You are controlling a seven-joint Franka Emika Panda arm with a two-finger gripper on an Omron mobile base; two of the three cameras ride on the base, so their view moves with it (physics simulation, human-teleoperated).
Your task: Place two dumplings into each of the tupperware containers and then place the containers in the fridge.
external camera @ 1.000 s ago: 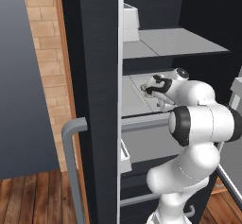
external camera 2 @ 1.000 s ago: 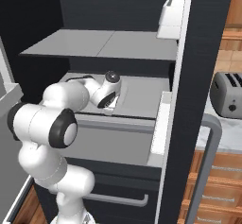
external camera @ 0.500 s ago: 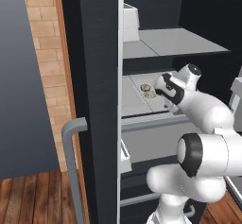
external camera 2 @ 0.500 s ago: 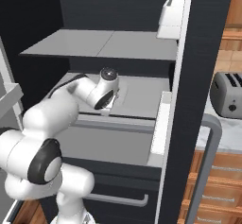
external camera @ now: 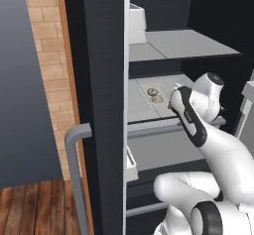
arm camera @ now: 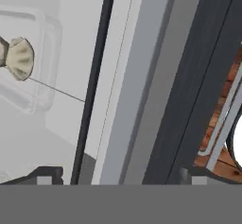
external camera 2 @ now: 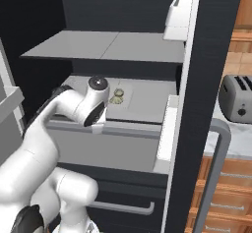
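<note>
Resting near shelf (external camera: 149,111) front edge: tupperware container (external camera: 158,96); gripper (arm camera: 120,173) spread wide, empty.

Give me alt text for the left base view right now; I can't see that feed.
A tupperware container holding two dumplings sits on the middle shelf of the open fridge. The white arm reaches in from the lower right, its gripper beside the container, holding nothing. A grey bar handle runs down the door's near edge.

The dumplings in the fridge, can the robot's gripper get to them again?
Probably yes. The dumplings lie in the tupperware container on the open fridge's shelf, the gripper is open close by, and nothing stands between them.
</note>
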